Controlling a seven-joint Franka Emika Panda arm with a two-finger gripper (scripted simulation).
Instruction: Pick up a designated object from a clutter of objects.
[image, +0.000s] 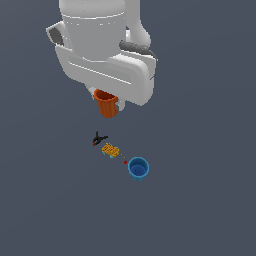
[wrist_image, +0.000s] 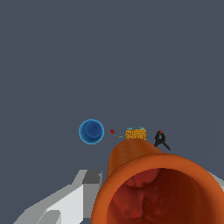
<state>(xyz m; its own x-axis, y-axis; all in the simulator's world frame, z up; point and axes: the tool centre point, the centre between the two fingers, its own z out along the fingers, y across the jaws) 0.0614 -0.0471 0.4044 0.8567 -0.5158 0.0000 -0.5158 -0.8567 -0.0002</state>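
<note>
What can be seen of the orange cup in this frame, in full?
The orange cup is a small orange-red tapered vessel with ribbed sides, plastic-looking, wider at its open mouth. In the exterior view it hangs mouth-up just under the arm's white body, its rim partly hidden, apart from the other items below. The wrist view looks into its hollow, mottled interior, which fills the foreground beside a grey finger. The tool appears shut on it, though the contact itself is hidden.

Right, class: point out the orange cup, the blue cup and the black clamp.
orange cup (image: 106, 106), exterior view, on its ribbed side wall.
blue cup (image: 138, 168), exterior view, on its inside, seen from above.
black clamp (wrist_image: 161, 139), wrist view, on its body.
</note>
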